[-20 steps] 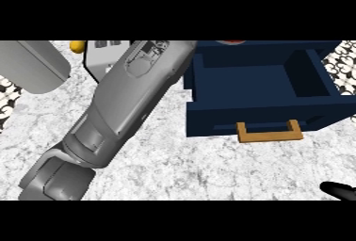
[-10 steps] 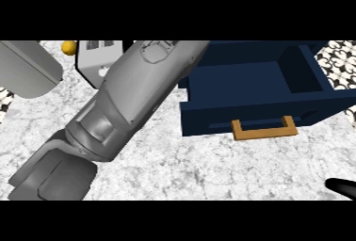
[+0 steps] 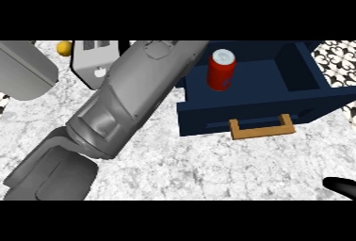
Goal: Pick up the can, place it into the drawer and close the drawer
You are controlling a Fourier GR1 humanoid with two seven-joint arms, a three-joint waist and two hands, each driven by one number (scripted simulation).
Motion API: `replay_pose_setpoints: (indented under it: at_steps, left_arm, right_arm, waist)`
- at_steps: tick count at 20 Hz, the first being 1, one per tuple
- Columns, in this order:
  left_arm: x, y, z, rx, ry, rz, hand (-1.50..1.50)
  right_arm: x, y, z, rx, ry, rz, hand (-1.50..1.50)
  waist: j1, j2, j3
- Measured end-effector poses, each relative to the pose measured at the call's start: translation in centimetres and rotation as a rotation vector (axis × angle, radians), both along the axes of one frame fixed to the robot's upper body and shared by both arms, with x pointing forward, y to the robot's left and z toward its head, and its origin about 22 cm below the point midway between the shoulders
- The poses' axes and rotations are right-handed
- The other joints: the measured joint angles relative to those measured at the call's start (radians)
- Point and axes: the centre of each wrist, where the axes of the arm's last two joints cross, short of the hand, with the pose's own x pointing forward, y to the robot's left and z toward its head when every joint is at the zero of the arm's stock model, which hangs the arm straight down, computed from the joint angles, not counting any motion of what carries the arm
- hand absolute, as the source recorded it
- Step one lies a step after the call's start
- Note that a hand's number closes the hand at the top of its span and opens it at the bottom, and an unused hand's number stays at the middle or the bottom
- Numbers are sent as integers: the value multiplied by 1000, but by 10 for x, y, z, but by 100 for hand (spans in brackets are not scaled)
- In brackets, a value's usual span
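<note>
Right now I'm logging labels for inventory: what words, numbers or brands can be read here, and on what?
None can be read.
The red can shows no legible label.
Small dark marks on the grey appliance are too blurred to read.
The navy drawer bears no text.

Left hand: past the top edge, beyond the left forearm (image 3: 132,103).
Right hand (image 3: 341,186): only a black sliver, lower right corner.
Drawer (image 3: 201,117): rear cropped, left corner behind forearm.
</note>
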Motion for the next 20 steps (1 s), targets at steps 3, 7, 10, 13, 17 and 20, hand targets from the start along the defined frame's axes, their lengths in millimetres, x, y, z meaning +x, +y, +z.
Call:
replay_pose_setpoints:
  at_steps: [3,7,10,13,17,20]
  left_arm:
    - [1,1,-1,-3,-14,18,-150]
    - [2,1,-1,-19,-21,38,-150]
    - [1,-1,3,-50,-9,41,-150]
    - [2,0,1,-74,-10,45,-150]
    - [2,1,2,-115,-7,37,-150]
    - [1,-1,5,-128,-9,37,-150]
  right_arm:
    - [3,0,4,-44,-13,-1,-150]
    - [9,3,11,-126,-34,14,-150]
    - [15,6,12,-209,-61,25,-150]
    - [24,10,12,-308,-78,34,-150]
    - [36,15,6,-445,-87,21,-150]
    - [48,25,4,-548,-95,8,-150]
  waist:
    - [-4,3,0]
    - [-4,5,0]
    - [-3,6,0]
    - [1,10,0]
    - [12,9,0]
    - [23,7,-1]
